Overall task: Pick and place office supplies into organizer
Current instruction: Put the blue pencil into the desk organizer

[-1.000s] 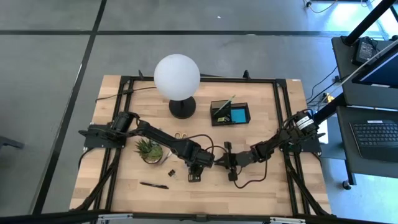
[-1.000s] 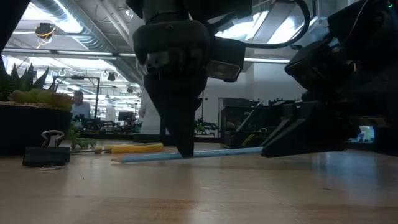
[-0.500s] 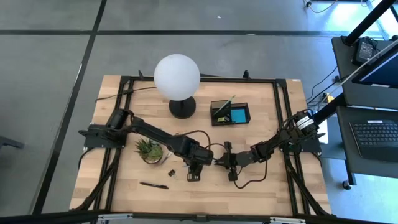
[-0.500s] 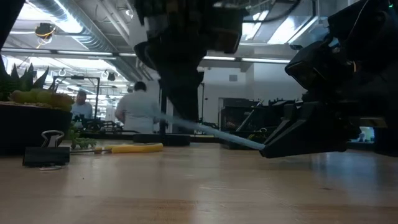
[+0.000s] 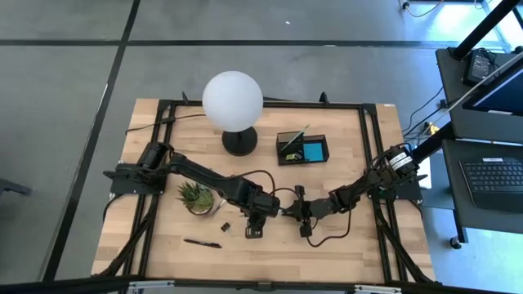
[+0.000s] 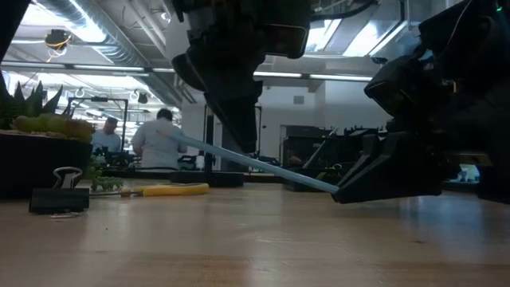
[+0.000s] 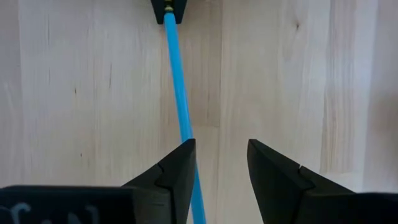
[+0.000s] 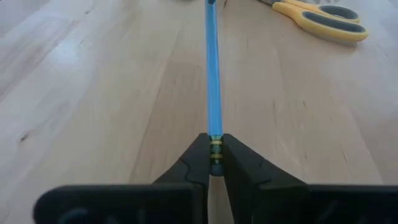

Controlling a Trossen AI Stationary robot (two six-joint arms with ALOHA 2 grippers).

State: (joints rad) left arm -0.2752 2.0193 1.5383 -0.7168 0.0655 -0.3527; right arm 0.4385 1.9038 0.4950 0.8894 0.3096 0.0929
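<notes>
Right wrist view shows the right gripper (image 8: 214,163) with jaws clamped on the banded end of a blue pencil (image 8: 212,68), which slants upward away from it over the desk (image 8: 93,87). In the left wrist view the left gripper (image 7: 221,168) has its jaws parted, and the pencil shows in the gap between the two fingers, close alongside one; whether it touches that finger cannot be told. Both grippers meet at mid-desk in the high view, well apart from the organizer (image 5: 302,149) beside the lamp (image 5: 233,102).

The step in hand looks like the pick of the pencil, possibly a pass between arms. The next move would call for a secure single grip, then a carry to the organizer.

The organizer already holds a blue pad (image 5: 314,152) and a slanted pencil-like item. Scissors (image 8: 317,18), a pen (image 5: 202,242) and a binder clip (image 6: 60,195) lie on the desk.
</notes>
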